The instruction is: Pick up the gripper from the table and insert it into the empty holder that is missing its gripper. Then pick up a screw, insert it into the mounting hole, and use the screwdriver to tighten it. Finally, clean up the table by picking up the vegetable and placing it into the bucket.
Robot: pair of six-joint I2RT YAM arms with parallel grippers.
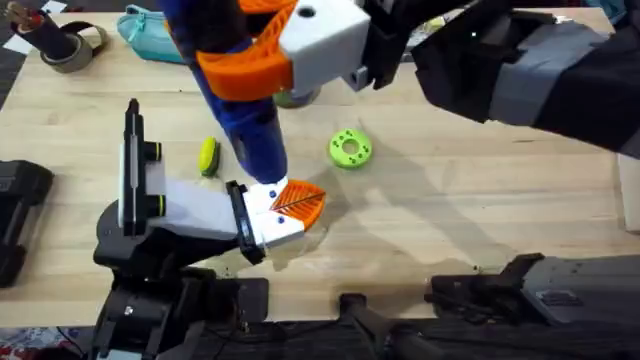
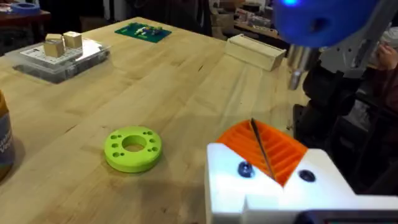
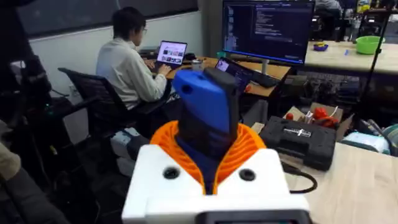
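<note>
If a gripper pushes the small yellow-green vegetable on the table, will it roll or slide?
The vegetable looks oblong and rounded, so it would probably roll sideways if pushed on its long side. It seems small and likely light. Its smooth-looking surface on the bare wooden table may let it slip.

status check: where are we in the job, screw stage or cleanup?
Screw stage. Done, by the look of it: orange finger sits in the holder. In hand: right gripper holds the screwdriver, bit down at the mount. Left: the vegetable lies on the table, not yet binned.
</note>
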